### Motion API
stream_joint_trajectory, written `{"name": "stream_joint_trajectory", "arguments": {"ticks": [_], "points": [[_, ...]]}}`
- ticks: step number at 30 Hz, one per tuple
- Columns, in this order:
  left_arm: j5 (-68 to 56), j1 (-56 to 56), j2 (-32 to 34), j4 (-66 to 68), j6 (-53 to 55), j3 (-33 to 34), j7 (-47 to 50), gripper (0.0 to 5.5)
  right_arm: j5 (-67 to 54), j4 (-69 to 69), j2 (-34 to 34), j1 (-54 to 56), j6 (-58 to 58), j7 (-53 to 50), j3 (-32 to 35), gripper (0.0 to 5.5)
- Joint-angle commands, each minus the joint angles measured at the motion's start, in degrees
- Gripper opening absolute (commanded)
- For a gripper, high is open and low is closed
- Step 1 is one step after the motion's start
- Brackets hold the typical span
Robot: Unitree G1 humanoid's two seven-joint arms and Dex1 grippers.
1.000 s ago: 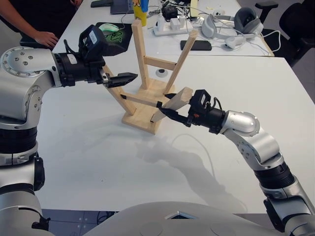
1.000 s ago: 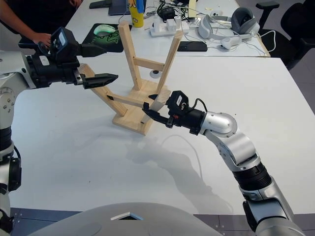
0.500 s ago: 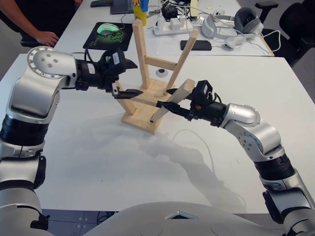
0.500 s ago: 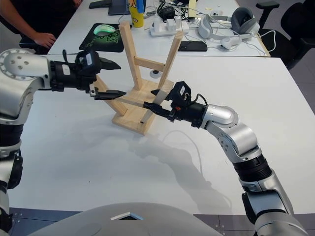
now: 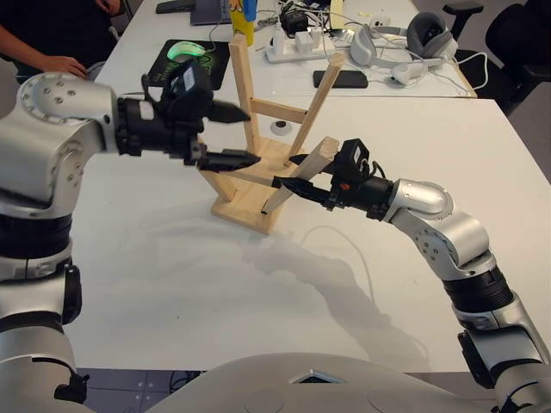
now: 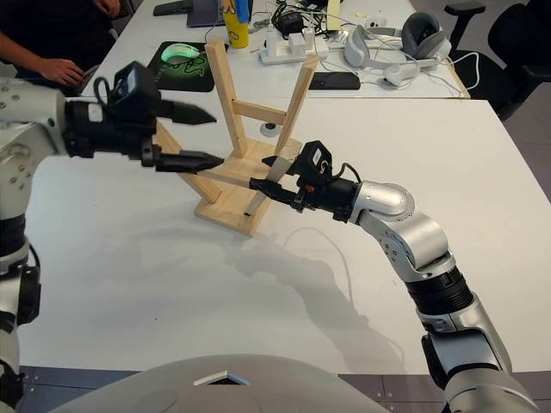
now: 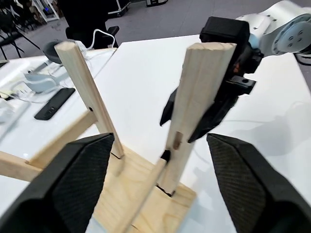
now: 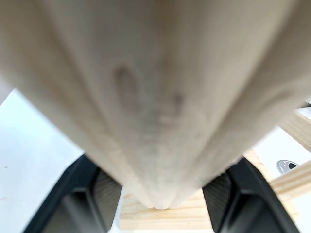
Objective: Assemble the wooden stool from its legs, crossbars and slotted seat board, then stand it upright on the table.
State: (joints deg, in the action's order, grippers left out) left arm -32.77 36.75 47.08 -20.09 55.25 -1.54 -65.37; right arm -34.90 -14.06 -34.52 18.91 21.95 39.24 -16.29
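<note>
one wooden stool (image 5: 267, 159), inverted on white table (image 5: 172, 275): seat board (image 5: 244, 209) flat down, legs pointing up, splayed. right gripper (image 5: 288, 172) clamped on near leg (image 7: 201, 97). left gripper (image 5: 251, 135) spread wide, empty, at stool's left side.

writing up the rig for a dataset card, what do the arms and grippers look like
The left arm and right arm: rounded silver shells, black joint bands, black wrist modules with thin looping cables. The left gripper and right gripper: black, two tapered fingers each, textured faces.
</note>
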Motion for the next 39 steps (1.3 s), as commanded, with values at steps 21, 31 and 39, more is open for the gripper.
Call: {"name": "stream_joint_trajectory", "arguments": {"ticks": [21, 31, 39], "points": [[18.3, -38.1, -27.0, -14.4, -8.3, -10.5, 48.8, 0.0, 4.5, 4.7, -3.8, -12.4, 16.8, -2.5, -10.1, 2.03], [21.7, -32.9, -33.7, -10.3, -7.2, -12.8, 55.0, 0.0, 2.9, 6.9, -2.3, -8.9, 18.6, -1.1, -10.1, 2.03], [21.4, -31.4, -37.4, -8.1, -6.9, -12.6, 57.1, 0.0, 2.3, 9.8, -1.9, -5.5, 19.6, 0.4, -10.8, 2.03]]}}
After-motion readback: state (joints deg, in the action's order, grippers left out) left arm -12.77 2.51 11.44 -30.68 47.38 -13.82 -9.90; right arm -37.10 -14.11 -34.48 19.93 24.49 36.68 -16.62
